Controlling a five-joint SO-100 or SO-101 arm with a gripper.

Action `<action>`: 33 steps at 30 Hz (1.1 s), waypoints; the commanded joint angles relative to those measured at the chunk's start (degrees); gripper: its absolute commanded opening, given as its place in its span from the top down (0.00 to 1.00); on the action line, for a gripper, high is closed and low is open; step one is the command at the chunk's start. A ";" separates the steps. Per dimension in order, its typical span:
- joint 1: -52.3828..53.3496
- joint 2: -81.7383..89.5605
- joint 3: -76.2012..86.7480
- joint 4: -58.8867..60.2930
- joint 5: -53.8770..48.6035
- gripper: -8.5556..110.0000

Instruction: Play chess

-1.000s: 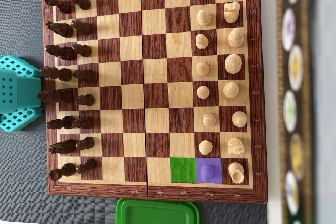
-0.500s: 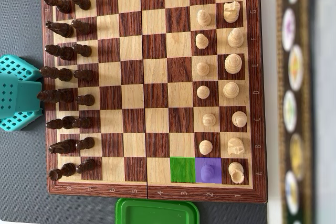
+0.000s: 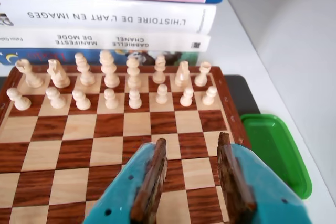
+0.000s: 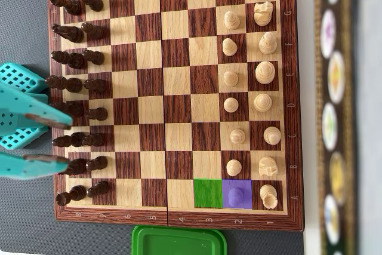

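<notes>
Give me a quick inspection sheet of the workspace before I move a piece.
Surface: wooden chessboard on a grey mat.
Job's things: dark wooden pieces in two files at the overhead view's left; pale wooden pieces at its right. One pale pawn sits on a purple-marked square, with a green-marked square empty beside it.
Clutter: green plastic tray against the board's lower edge; stacked books behind the pale pieces.
End effector: teal end effector open, empty, above the dark side.
Cables: nothing seen.
Surroundings: white surface beyond the tray.
</notes>
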State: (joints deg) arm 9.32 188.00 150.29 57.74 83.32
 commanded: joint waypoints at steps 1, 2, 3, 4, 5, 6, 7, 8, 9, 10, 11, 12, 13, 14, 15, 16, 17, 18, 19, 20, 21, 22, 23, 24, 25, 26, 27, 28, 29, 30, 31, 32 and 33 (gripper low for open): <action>0.35 -5.54 -2.81 1.76 -0.09 0.80; 0.35 -7.73 -2.81 1.76 -0.26 0.80; 0.35 -9.84 -2.99 1.76 -0.26 0.80; 0.35 -12.13 -3.34 1.85 -0.26 0.80; 0.35 -14.41 -3.87 1.85 -0.26 0.80; 0.35 -16.70 -4.31 1.76 -0.35 0.80; 0.44 -18.72 -4.48 1.49 -0.35 0.80; 0.53 -20.30 -4.39 1.32 -0.18 0.80; 1.14 -21.80 -4.22 1.14 0.00 0.80; 2.02 -22.94 -3.96 1.14 0.09 0.80; 2.64 -23.82 -3.96 1.41 0.09 0.80; 2.99 -24.70 -3.87 1.41 0.18 0.80; 3.25 -25.40 -3.87 1.05 0.26 0.80; 3.25 -26.10 -4.04 1.05 0.26 0.80; 3.60 -26.81 -4.31 1.14 0.26 0.80; 4.66 -27.86 -4.57 1.14 0.26 0.80; 5.36 -29.18 -5.19 1.32 0.26 0.80; 5.80 -31.03 -6.42 1.67 -0.18 0.80; 5.80 -33.13 -7.73 1.85 -0.35 0.80; 6.06 -35.60 -9.14 2.20 -0.35 0.80; 6.24 -38.23 -10.90 2.64 -0.35 0.80; 6.42 -40.78 -12.74 2.99 -0.35 0.80; 6.42 -43.42 -14.68 3.34 -0.35 0.80; 6.42 -45.88 -16.52 3.52 -0.35 0.80; 6.42 -48.25 -18.28 3.69 -0.35 0.80; 6.42 -50.63 -19.86 3.69 -0.35 0.80; 6.42 -52.91 -21.45 3.60 -0.35 0.80; 6.42 -55.20 -23.12 3.52 -0.35 0.80; 6.42 -57.57 -24.79 3.43 -0.35 0.80; 6.42 -59.85 -26.37 3.34 -0.35 0.80; 6.42 -62.23 -27.86 3.25 -0.35 0.80; 6.42 -64.60 -29.44 3.16 -0.35 0.80; 6.42 -66.97 -30.85 3.16 -0.26 0.80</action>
State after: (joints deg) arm 15.12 125.77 125.07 61.26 83.32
